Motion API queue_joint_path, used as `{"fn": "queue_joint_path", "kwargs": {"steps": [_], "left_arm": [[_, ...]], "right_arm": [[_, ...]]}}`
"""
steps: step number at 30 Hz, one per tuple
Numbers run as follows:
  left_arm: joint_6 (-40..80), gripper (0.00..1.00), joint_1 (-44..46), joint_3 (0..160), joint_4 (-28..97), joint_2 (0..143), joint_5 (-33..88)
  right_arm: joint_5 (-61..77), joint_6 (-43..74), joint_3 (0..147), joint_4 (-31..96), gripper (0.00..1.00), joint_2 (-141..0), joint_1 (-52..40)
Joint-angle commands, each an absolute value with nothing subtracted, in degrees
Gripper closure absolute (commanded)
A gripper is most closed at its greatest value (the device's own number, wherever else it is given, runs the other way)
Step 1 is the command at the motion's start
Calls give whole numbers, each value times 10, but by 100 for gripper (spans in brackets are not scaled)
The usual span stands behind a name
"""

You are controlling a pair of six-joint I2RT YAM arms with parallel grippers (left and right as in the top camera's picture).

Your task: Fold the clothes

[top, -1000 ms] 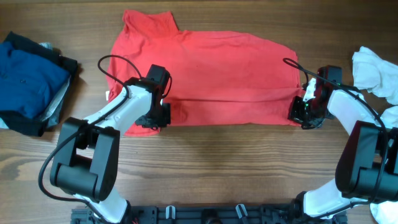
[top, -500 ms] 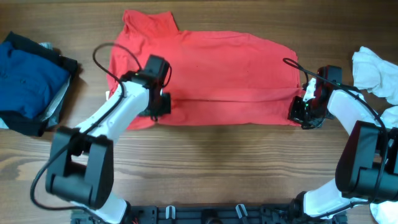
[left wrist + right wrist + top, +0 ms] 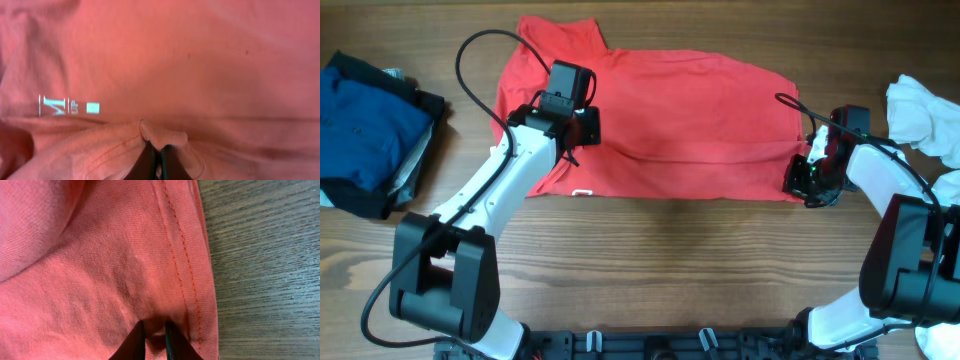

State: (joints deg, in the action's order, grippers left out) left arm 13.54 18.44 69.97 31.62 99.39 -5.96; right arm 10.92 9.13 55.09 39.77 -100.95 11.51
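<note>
- Since one second ago, the left claw [image 3: 582, 125] has gone up from the near edge of the shirt toward the far edge, taking the cloth with it; the right claw [image 3: 807, 175] has stayed put at the near right corner.
- The big red cotton T-shirt [image 3: 690, 120] lies flat on the brown wooden table [image 3: 670, 260]; its long side runs left to right.
- The left claw is closed on a small bunch of red cloth [image 3: 162, 136]; a white size mark [image 3: 67, 106] shows just past it.
- The right claw is closed on the stitched edge of the shirt [image 3: 187, 270], right by the bare wood.
- The far edge of the shirt lies straight ahead of the left claw, away from the robot; the right claw is much further back, holding the near right corner while the left claw works.
- No box or basket is in view; a blue folded cloth [image 3: 365, 130] sits on top of a dark pile [image 3: 420, 110] at the left, and a white crumpled cloth [image 3: 925, 120] lies at the right.
</note>
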Motion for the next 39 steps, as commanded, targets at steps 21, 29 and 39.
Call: {"fn": "queue_joint_path", "kwargs": {"steps": [21,29,39], "left_arm": [[249,75,-63,667,467,966,-69],[244,71,-74,592,430,966,-54],[242,72,-74,526,369,966,-54]], "right_arm": [[117,89,539,412,81,-1019,111],[117,90,539,412,81,-1019,111],[117,90,539,412,80,-1019,111]]}}
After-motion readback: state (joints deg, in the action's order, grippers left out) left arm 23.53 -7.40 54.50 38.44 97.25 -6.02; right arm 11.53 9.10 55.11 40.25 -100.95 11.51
